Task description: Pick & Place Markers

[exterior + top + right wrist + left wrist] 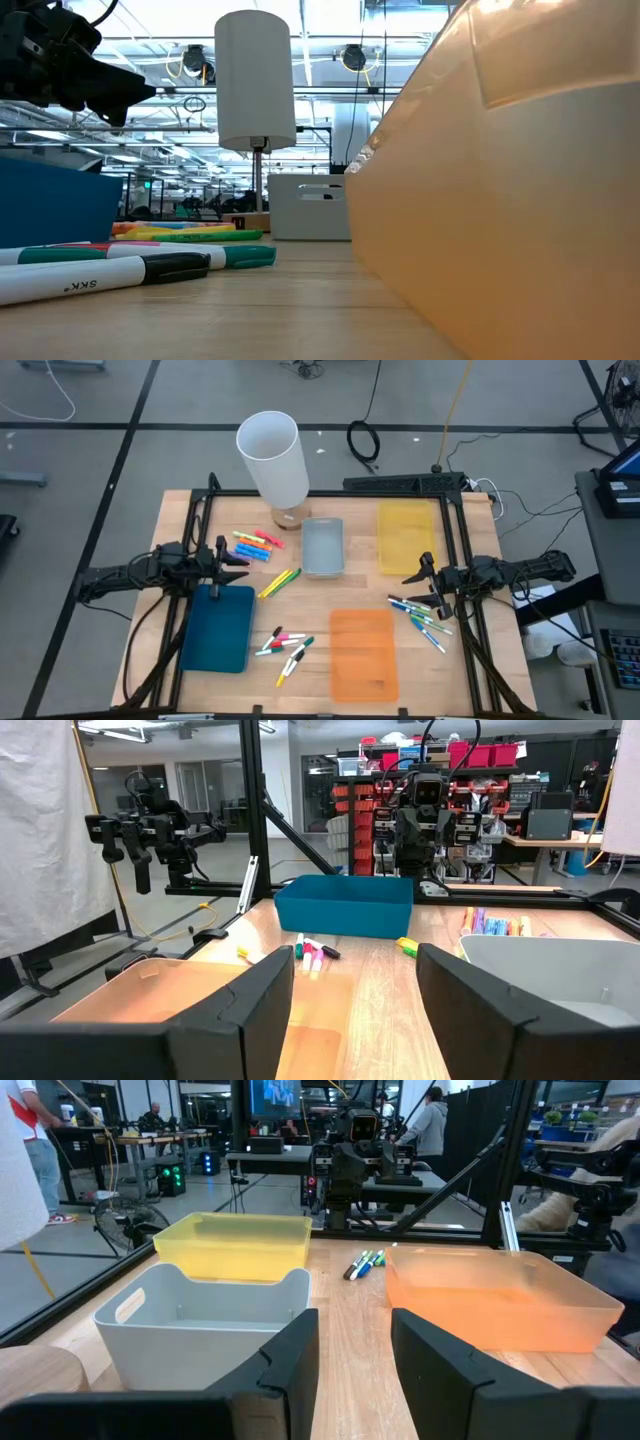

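Observation:
Markers lie flat on the wooden table in loose groups. A neon cluster is beside the grey tray. Two yellow ones and a green one lie at mid-table. White-bodied ones lie between the blue tray and the orange tray. Blue- and green-capped ones lie at the right. My left gripper hangs open at the table's left edge, above the blue tray's far end. My right gripper hangs open at the right edge, above the capped markers. Neither has anything between its fingers.
A yellow tray stands at the far right. A tall white cylinder on a wooden foot stands at the far edge behind the grey tray. A black frame runs along the table's sides. People stand in the room beyond.

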